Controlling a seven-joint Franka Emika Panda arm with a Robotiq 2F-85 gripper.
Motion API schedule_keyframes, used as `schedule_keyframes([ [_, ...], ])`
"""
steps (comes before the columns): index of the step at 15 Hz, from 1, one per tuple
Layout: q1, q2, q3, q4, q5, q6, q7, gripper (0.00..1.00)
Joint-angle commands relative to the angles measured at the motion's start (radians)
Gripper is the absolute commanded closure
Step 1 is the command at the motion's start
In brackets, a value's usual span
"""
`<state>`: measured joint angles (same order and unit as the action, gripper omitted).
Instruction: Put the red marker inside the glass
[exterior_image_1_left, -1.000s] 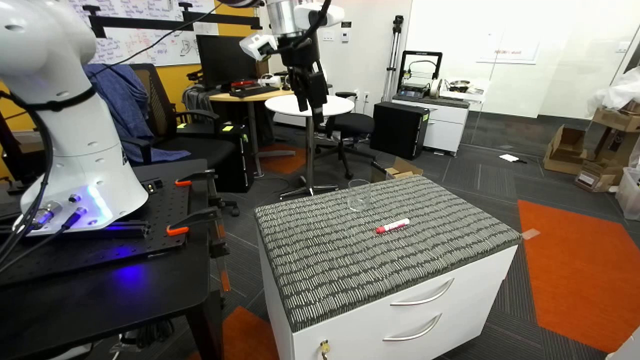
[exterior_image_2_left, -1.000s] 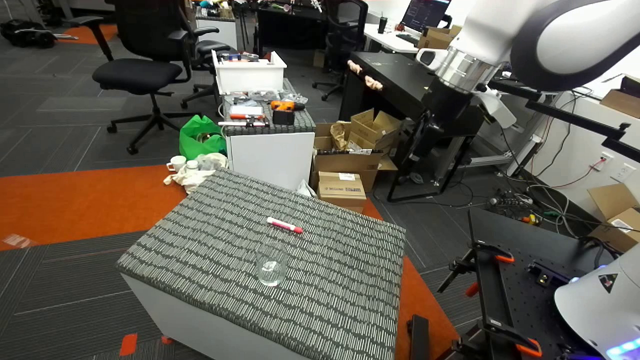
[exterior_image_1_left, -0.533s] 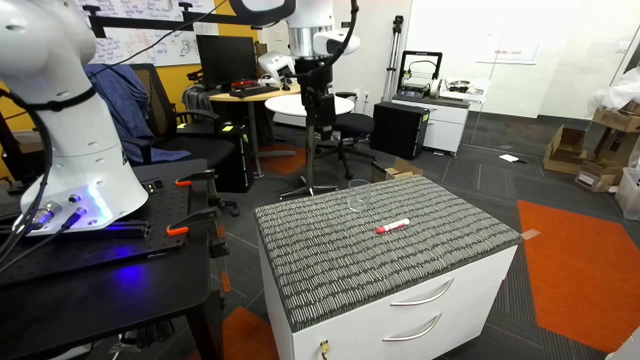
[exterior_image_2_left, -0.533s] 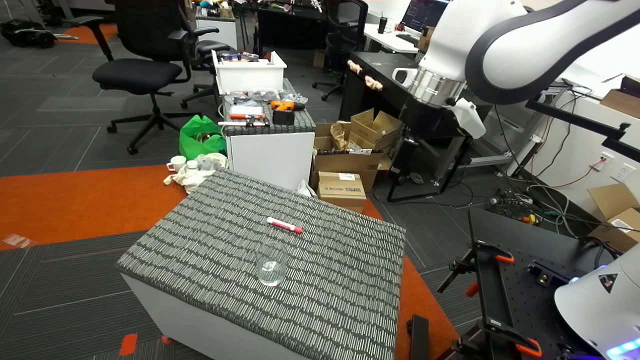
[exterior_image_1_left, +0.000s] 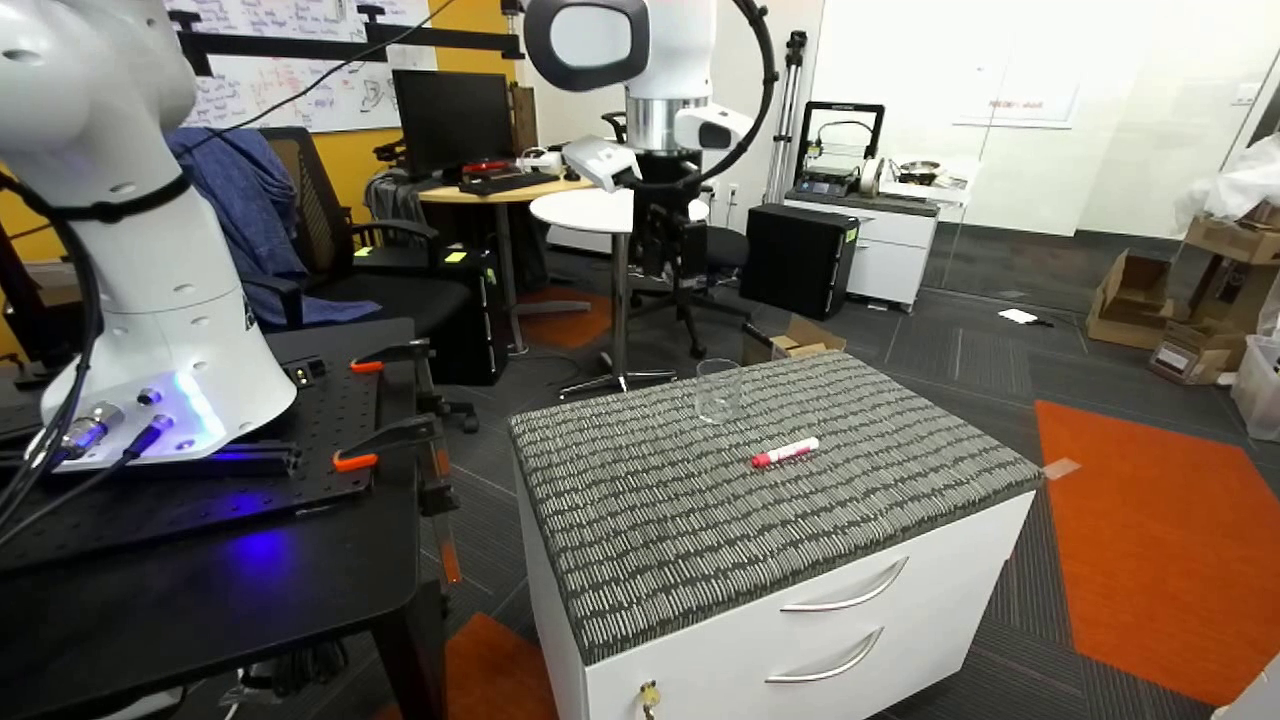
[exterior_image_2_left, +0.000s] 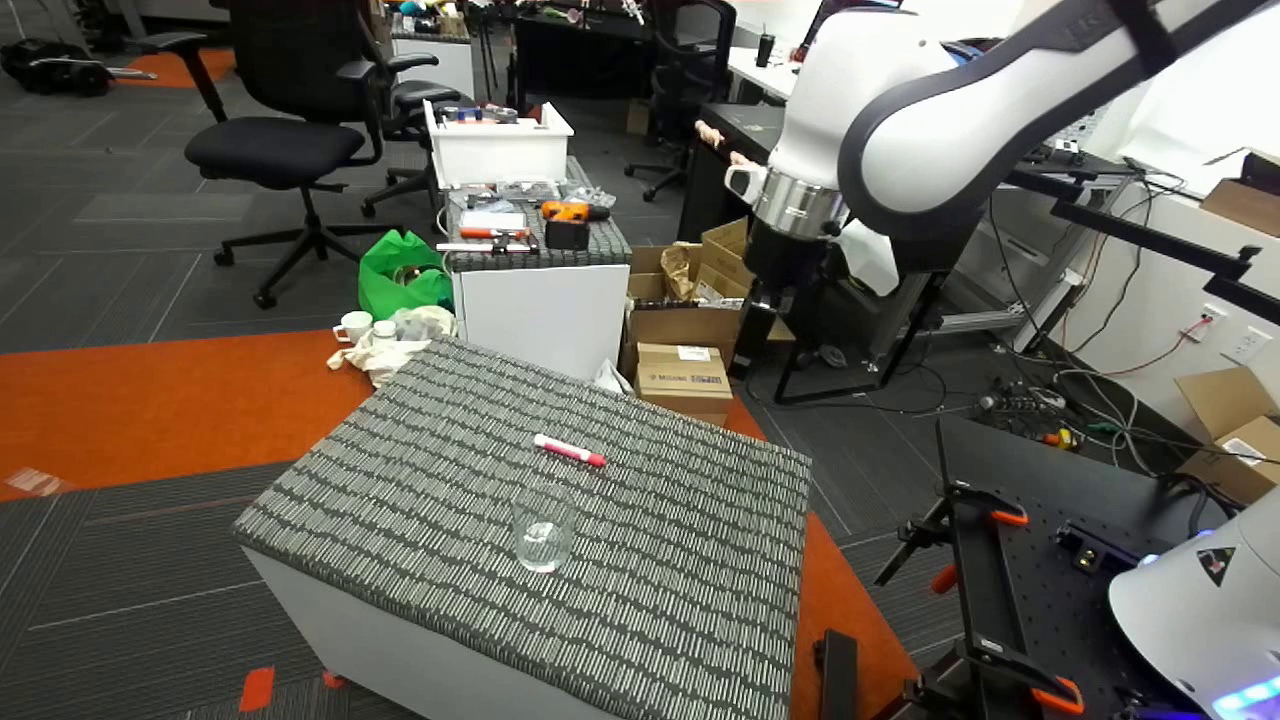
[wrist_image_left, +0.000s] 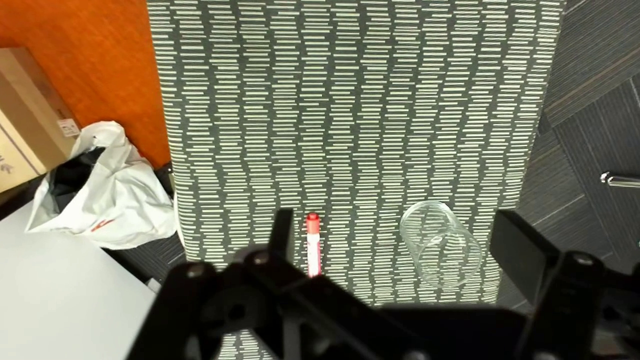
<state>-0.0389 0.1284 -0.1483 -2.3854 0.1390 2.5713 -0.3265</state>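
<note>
The red marker, with a white barrel and red cap, lies on the patterned cabinet top in both exterior views (exterior_image_1_left: 785, 453) (exterior_image_2_left: 569, 451). In the wrist view the marker (wrist_image_left: 313, 245) shows just inside the left finger, its lower end hidden by the gripper. The clear, empty glass stands upright near the marker in both exterior views (exterior_image_1_left: 718, 392) (exterior_image_2_left: 544, 540). In the wrist view the glass (wrist_image_left: 442, 245) appears towards the right finger. My gripper (wrist_image_left: 395, 220) is open with nothing between its fingers. It hangs well above the cabinet top, pointing down, in both exterior views (exterior_image_1_left: 672, 265) (exterior_image_2_left: 752, 340).
The cabinet's striped top (exterior_image_1_left: 740, 530) has edges dropping to the floor. A black table (exterior_image_1_left: 250, 560) with clamps (exterior_image_1_left: 390, 440) bears the robot base beside it. Cardboard boxes (exterior_image_2_left: 685, 380) and a white bag (wrist_image_left: 125, 200) lie beyond the cabinet. A round white table (exterior_image_1_left: 580, 210) stands behind.
The arm has swung towards the cabinet, moving right and lower in an exterior view and left in an exterior view. The gripper now points more straight down. The marker and glass have not moved.
</note>
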Motion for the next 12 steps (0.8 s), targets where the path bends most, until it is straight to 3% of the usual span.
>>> schedule_keyframes([
  [1,-0.044,0.111,0.045,0.112,-0.006,-0.025,-0.009,0.00],
  [7,-0.076,0.247,0.088,0.250,-0.026,-0.043,0.009,0.00],
  [9,-0.082,0.223,0.095,0.206,-0.028,-0.004,0.013,0.00],
  [12,-0.087,0.255,0.104,0.236,-0.031,-0.007,0.013,0.00],
])
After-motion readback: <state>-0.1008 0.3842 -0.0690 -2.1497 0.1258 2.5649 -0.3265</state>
